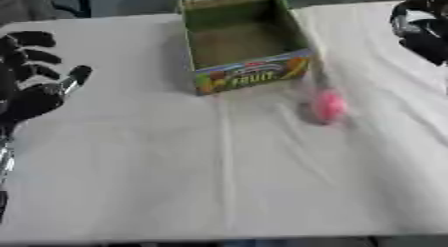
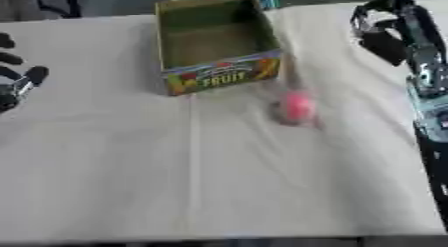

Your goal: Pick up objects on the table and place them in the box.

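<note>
A blurred pink object [image 1: 330,106] lies on the cloth-covered bench [image 1: 219,181], just right of the open fruit box [image 1: 248,77]. The left hand [image 1: 31,71] hovers at the left edge, fingers spread wide. The right hand [image 2: 378,33] hangs far right, fingers unclear.

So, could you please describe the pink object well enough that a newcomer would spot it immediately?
Start at the open cardboard box with "FRUIT" printed on its front, standing on the grey cloth. Just off the box's front right corner lies a small round pink object, apart from the box. It is the only loose thing on the cloth, and the only pink one.
</note>
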Robot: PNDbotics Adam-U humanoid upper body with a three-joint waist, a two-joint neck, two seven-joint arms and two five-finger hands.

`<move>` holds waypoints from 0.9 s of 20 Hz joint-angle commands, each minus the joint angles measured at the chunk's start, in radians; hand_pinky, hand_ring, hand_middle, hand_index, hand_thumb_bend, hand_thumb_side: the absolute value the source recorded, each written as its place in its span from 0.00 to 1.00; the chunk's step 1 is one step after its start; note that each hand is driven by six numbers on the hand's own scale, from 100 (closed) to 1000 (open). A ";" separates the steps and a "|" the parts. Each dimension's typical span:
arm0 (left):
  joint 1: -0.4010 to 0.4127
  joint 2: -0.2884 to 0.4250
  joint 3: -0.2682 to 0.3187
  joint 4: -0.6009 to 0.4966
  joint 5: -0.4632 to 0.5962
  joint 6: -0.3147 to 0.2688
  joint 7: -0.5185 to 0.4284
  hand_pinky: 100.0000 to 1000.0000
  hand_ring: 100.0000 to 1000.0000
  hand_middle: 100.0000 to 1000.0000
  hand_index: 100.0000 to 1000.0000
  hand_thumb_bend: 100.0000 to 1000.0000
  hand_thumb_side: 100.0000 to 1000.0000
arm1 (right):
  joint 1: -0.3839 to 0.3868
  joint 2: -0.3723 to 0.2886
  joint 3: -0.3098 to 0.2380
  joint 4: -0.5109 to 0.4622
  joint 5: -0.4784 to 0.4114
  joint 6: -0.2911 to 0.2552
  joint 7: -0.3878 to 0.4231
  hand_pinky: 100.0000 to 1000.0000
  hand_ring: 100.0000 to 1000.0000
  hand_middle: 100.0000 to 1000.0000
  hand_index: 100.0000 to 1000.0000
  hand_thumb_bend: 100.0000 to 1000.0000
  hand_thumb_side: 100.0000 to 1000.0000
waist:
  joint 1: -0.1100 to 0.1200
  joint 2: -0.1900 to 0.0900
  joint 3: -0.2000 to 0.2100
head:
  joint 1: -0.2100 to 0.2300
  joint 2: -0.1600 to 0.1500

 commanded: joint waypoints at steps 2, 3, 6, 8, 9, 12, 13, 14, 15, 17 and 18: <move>-0.014 0.017 0.010 -0.015 -0.001 -0.002 0.002 0.45 0.56 0.59 0.67 0.57 0.00 | -0.012 -0.020 0.019 0.008 0.003 -0.028 0.112 0.77 0.94 0.78 0.99 0.00 0.55 | -0.003 -0.016 0.001 | -0.006 -0.010; -0.014 0.017 0.010 -0.015 -0.001 -0.002 0.001 0.45 0.56 0.59 0.67 0.57 0.00 | -0.013 -0.019 0.026 0.010 0.003 -0.037 0.141 0.78 0.95 0.79 1.00 0.00 0.56 | -0.002 -0.016 0.001 | -0.007 -0.010; -0.014 0.017 0.009 -0.015 -0.001 -0.002 0.001 0.45 0.56 0.59 0.67 0.57 0.00 | -0.014 -0.015 0.042 0.017 0.012 -0.061 0.227 0.80 0.98 0.82 1.00 0.00 0.57 | -0.002 -0.016 0.002 | -0.011 -0.010; -0.014 0.017 0.009 -0.015 -0.001 -0.002 0.001 0.45 0.56 0.59 0.67 0.57 0.00 | -0.015 -0.013 0.047 0.018 0.021 -0.074 0.277 0.80 0.99 0.83 1.00 0.00 0.58 | -0.001 -0.016 0.002 | -0.013 -0.012; -0.014 0.018 0.009 -0.015 -0.001 -0.002 0.001 0.45 0.56 0.59 0.67 0.57 0.00 | -0.016 -0.014 0.049 0.019 0.028 -0.079 0.296 0.81 1.00 0.83 1.00 0.00 0.58 | -0.001 -0.016 0.003 | -0.014 -0.012; -0.014 0.018 0.008 -0.015 -0.001 -0.002 0.001 0.45 0.56 0.59 0.67 0.57 0.00 | -0.017 -0.014 0.064 0.023 0.066 -0.094 0.350 0.82 1.00 0.83 1.00 0.00 0.58 | -0.002 -0.016 0.004 | -0.017 -0.012; -0.015 0.017 0.008 -0.014 -0.001 -0.002 0.000 0.45 0.56 0.59 0.67 0.57 0.00 | -0.018 -0.014 0.069 0.025 0.083 -0.099 0.369 0.83 1.00 0.83 1.00 0.00 0.58 | -0.002 -0.016 0.004 | -0.018 -0.013; -0.015 0.018 0.007 -0.014 0.000 -0.002 -0.001 0.45 0.56 0.59 0.67 0.57 0.00 | -0.018 -0.014 0.073 0.026 0.105 -0.105 0.389 0.83 0.99 0.83 1.00 0.00 0.58 | -0.003 -0.016 0.004 | -0.020 -0.014; -0.015 0.018 0.007 -0.014 0.000 -0.002 -0.001 0.45 0.56 0.59 0.67 0.57 0.00 | -0.018 -0.014 0.076 0.026 0.128 -0.111 0.405 0.83 0.99 0.83 0.99 0.00 0.57 | -0.003 -0.016 0.004 | -0.021 -0.015; -0.015 0.018 0.007 -0.014 -0.001 -0.002 -0.001 0.45 0.56 0.59 0.67 0.57 0.00 | -0.019 -0.013 0.081 0.025 0.182 -0.125 0.436 0.84 0.99 0.83 0.98 0.00 0.55 | -0.003 -0.016 0.005 | -0.023 -0.017; -0.016 0.018 0.007 -0.014 -0.002 -0.002 -0.001 0.45 0.56 0.59 0.67 0.57 0.00 | -0.019 -0.013 0.082 0.025 0.208 -0.133 0.449 0.85 0.99 0.83 0.98 0.00 0.55 | -0.003 -0.016 0.005 | -0.023 -0.018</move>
